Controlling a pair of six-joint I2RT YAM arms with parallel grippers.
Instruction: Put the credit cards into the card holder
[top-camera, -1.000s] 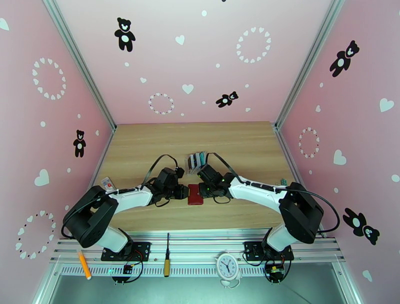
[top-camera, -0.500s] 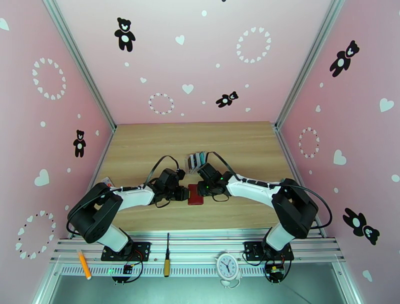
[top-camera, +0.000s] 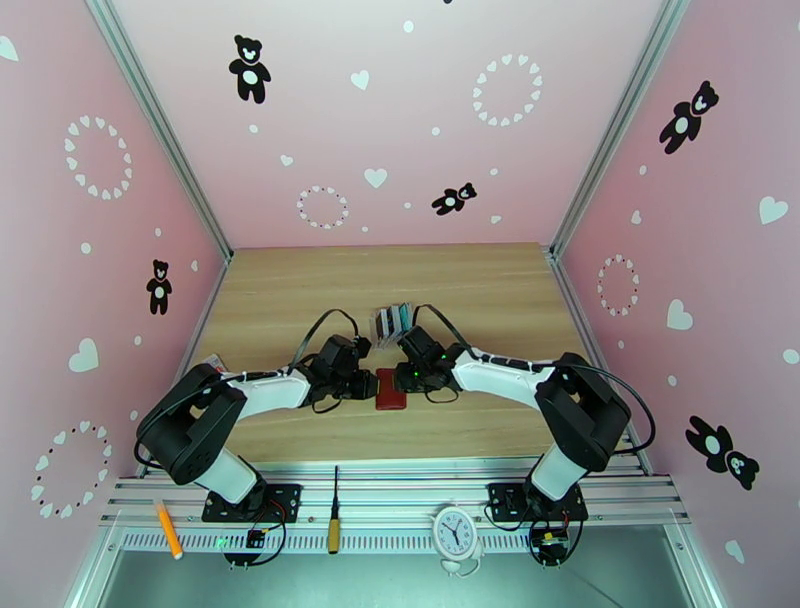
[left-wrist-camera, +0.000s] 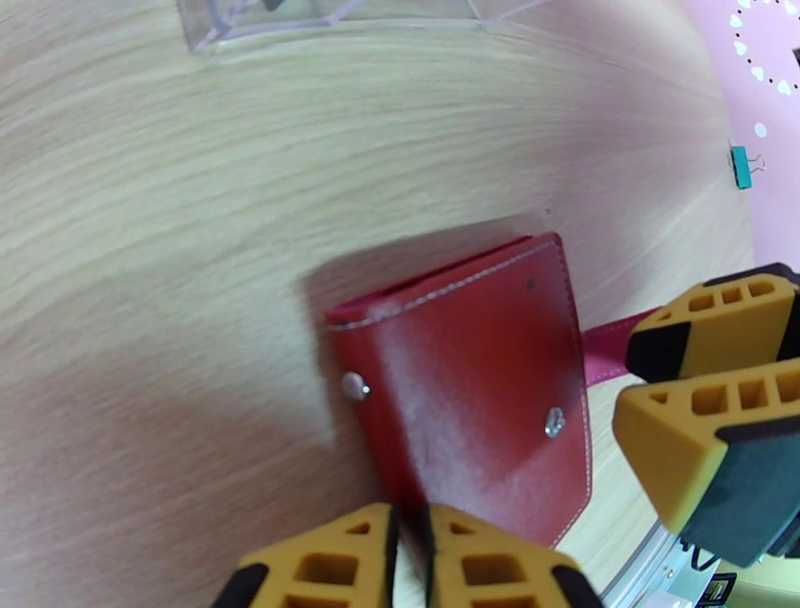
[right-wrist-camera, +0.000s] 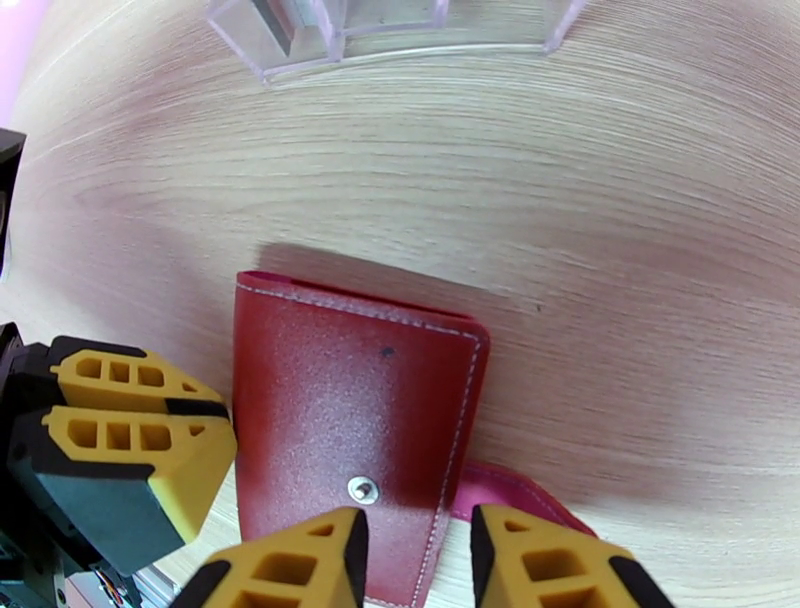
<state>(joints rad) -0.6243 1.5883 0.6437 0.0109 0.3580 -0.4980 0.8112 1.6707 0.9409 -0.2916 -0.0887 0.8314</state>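
the card holder (top-camera: 390, 389) is seen folded and lying flat on the wooden table (top-camera: 480, 290), near the middle and toward the near edge, with its pink snap tab (right-wrist-camera: 515, 497) sticking out at 3 o'clock. at its 9 o'clock edge the left gripper (left-wrist-camera: 408, 520) is set, its fingers drawn almost together with only a slit between them; whether any of the holder is nipped cannot be told. at 3 o'clock the right gripper (right-wrist-camera: 415, 535) is held with a moderate gap, the holder's corner and the tab lying between its fingers. at 12 o'clock, just beyond the holder, the credit cards (top-camera: 397, 320), dark and teal, are stood in a clear slotted rack (right-wrist-camera: 300, 45)
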